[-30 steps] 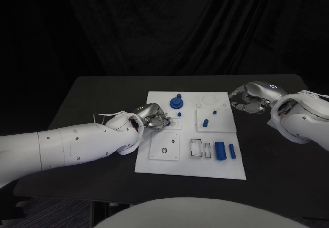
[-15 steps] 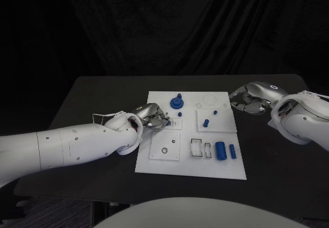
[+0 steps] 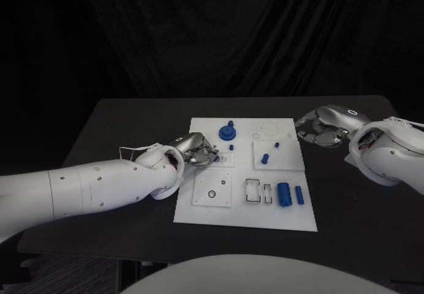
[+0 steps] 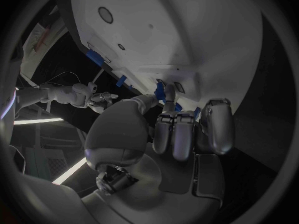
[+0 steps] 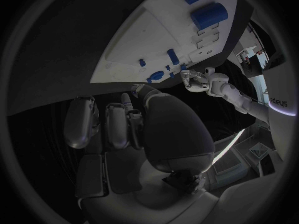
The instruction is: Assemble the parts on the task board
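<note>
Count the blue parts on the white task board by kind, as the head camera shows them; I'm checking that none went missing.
Blue round part with a post: 1
Small blue pegs: 5
Blue cylinders lying flat, one thick, one slim: 2
Total: 8
Anything under the left hand is hidden.

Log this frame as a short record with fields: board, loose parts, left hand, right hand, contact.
board: white task board in the middle of the black table
loose parts: large blue cylinder and slimmer blue cylinder lying side by side at the board's near right; blue knob near the far edge; small blue pegs mid-board
left hand: left hand over the board's left edge, fingers curled; whether it holds a blue part cannot be told
right hand: right hand off the board's right edge, over the table, fingers curled, nothing seen in it
contact: right hand apart from all parts
</note>
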